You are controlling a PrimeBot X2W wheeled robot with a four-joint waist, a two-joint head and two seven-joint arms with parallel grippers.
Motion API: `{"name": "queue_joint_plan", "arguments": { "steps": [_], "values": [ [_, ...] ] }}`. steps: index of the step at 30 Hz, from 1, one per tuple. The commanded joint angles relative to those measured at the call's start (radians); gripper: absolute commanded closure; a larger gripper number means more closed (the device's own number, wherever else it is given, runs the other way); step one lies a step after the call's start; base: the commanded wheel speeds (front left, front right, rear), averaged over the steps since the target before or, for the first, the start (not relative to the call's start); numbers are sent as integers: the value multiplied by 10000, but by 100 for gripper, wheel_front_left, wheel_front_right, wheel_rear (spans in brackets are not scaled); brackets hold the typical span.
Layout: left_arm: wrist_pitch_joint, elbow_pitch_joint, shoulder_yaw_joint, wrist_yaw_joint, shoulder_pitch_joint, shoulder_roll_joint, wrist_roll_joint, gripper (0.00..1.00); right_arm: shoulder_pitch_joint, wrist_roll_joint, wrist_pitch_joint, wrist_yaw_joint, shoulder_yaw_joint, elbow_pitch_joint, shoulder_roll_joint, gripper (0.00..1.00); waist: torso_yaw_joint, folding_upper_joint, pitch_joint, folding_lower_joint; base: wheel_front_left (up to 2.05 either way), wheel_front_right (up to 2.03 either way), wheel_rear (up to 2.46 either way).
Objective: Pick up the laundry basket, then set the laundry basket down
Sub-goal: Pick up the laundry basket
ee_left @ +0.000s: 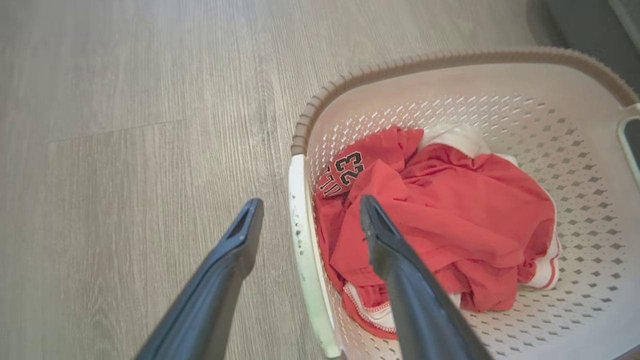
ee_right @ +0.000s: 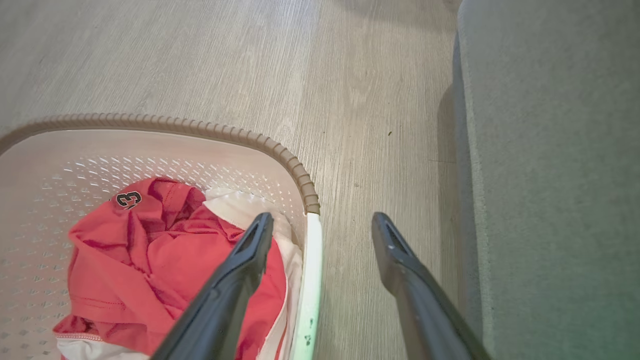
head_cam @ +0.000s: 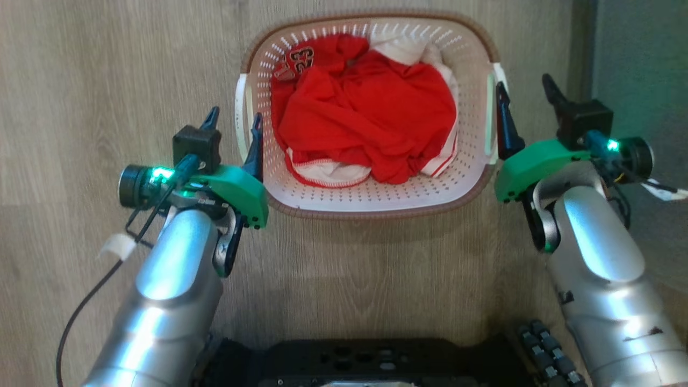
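The laundry basket (head_cam: 376,213), cream with a brown rim, sits on the wooden floor straight ahead, holding red and white clothes (head_cam: 371,113). My left gripper (head_cam: 235,121) is open and straddles the basket's left white handle (ee_left: 301,235), one finger inside over the clothes and one outside. My right gripper (head_cam: 524,86) is open too, its inner finger at the outer edge of the right white handle (ee_right: 312,280). The left wrist view shows the left gripper (ee_left: 310,202) astride the basket (ee_left: 450,57). In the right wrist view the basket wall appears between the right gripper's fingers. Neither gripper's jaws press the handles.
A grey upholstered piece of furniture (ee_right: 550,200) stands close to the basket's right side, just beyond my right gripper's outer finger, and appears as a grey block (head_cam: 639,54) in the head view. My dark base (head_cam: 365,360) lies below the basket. Wooden floor (ee_left: 125,150) stretches left.
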State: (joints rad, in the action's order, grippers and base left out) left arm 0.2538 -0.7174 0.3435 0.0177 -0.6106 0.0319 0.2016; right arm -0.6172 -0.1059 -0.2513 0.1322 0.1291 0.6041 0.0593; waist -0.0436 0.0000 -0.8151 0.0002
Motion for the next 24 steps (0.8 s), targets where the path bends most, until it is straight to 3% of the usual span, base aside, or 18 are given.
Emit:
{"name": "queue_joint_plan", "arguments": {
  "steps": [1,11,24],
  "values": [
    [80,-53,-125,-27,1,184,79,0,141,89,-105,-15,145,-120,-91,0,-67,0,-350,-2,0,0,0],
    [80,-1477,360,81,-1004,184,454,0,-432,-188,-105,-15,223,436,-91,0,-191,0,-1183,-2,0,0,0],
    [80,-2235,941,56,-1819,183,851,0,-1127,-732,-105,-15,669,1763,-91,0,-289,0,-1730,-2,0,0,0]
  ]
}}
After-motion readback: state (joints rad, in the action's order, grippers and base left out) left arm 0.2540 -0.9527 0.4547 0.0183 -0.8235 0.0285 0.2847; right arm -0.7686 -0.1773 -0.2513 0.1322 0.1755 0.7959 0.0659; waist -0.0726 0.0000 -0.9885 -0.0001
